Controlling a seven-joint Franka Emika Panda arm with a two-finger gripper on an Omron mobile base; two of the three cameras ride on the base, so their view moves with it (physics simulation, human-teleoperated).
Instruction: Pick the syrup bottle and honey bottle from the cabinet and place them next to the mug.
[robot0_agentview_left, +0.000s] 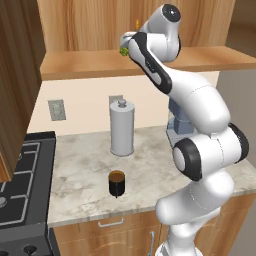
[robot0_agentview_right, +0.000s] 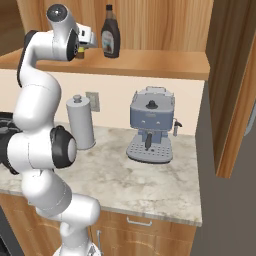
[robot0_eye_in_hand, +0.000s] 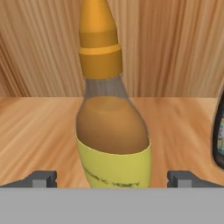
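One honey bottle (robot0_eye_in_hand: 113, 131), one syrup bottle (robot0_agentview_right: 110, 34), one mug (robot0_agentview_left: 117, 182), one canister (robot0_agentview_left: 121, 128), one coffee machine (robot0_agentview_right: 150, 131). Honey bottle is standing upright on the cabinet (robot0_agentview_right: 150, 62) shelf, between the wide-open tool's (robot0_eye_in_hand: 113, 178) fingertips (robot0_eye_in_hand: 41, 178). Right base view is showing the syrup bottle at the tool's 3 o'clock; left base view is showing the mug sitting on the desk (robot0_agentview_left: 85, 165). Arm is reaching up to shelf level.
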